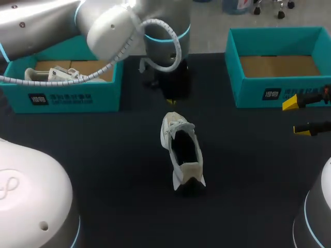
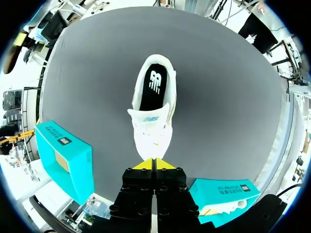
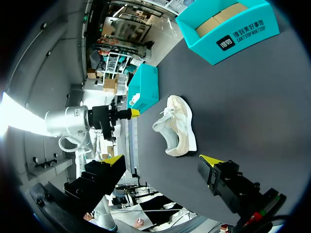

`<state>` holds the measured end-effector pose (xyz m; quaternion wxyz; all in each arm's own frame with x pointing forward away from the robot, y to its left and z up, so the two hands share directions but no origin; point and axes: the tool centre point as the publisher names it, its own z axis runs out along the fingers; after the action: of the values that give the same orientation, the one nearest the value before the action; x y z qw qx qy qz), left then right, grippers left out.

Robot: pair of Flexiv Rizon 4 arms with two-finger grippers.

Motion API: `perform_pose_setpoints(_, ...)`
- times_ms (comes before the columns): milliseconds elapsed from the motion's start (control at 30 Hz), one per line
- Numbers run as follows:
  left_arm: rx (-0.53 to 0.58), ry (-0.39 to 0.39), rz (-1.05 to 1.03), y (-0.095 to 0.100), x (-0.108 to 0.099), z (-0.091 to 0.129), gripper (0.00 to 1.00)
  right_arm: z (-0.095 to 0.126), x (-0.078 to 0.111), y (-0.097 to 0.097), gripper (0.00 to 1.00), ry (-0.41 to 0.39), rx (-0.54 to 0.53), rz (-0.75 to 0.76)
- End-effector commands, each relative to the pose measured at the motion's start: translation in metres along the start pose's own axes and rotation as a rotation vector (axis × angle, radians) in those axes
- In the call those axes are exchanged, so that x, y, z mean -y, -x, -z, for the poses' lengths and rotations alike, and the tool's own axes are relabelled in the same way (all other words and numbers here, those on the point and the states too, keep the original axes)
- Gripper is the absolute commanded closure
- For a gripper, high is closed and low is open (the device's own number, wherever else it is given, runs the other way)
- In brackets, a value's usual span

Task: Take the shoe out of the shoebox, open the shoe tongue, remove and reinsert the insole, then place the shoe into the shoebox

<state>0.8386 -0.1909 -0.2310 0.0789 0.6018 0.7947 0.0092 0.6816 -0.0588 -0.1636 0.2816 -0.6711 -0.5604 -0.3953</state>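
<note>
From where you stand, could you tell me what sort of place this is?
Probably a robot workbench for shoe packing: a white shoe and two open teal shoeboxes sit on a dark table.

Left arm (image 1: 111, 28) first — fat silver-white tubes, a rounded joint cap dotted with small dark screw holes, and a thin cyan ring (image 1: 165, 37) glowing at the wrist joint. A ribbed white hose (image 1: 178, 47) loops off its side. Left gripper (image 2: 154, 164): black blocks studded with round bumps, wedge-shaped yellow tips. Right gripper (image 3: 160, 159) — long black fingers, the same yellow wedges, flecks of red and green low on one finger. Down front, the left base (image 1: 26, 196) is a pale dome embossed with a looped emblem; the right base (image 1: 315, 206) is greyer, and both are edged in cyan.
</note>
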Motion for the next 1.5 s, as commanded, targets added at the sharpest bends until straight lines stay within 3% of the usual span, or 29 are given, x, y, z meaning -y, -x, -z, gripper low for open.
perform_pose_setpoints(33,-0.026,-0.168,-0.012,0.005,-0.009,-0.011,1.00,0.000,0.000,0.000,0.00,0.000,0.003,-0.002)
perform_pose_setpoints(267,-0.023,-0.256,-0.030,0.009,-0.006,-0.030,1.00,0.000,0.000,0.000,0.00,0.000,0.003,-0.002)
perform_pose_setpoints(767,-0.027,-0.337,-0.080,0.035,0.024,-0.072,1.00,0.000,0.000,0.000,0.00,0.000,0.003,-0.002)
perform_pose_setpoints(1200,-0.052,-0.373,-0.126,0.023,0.056,-0.086,1.00,0.000,0.000,0.000,0.00,0.000,0.003,-0.002)
perform_pose_setpoints(1400,-0.059,-0.371,-0.131,0.021,0.061,-0.086,1.00,0.000,0.000,0.000,0.00,0.000,0.003,-0.002)
perform_pose_setpoints(1500,-0.045,-0.359,-0.110,0.021,0.053,-0.081,1.00,0.000,0.000,0.000,0.00,0.000,0.003,-0.002)
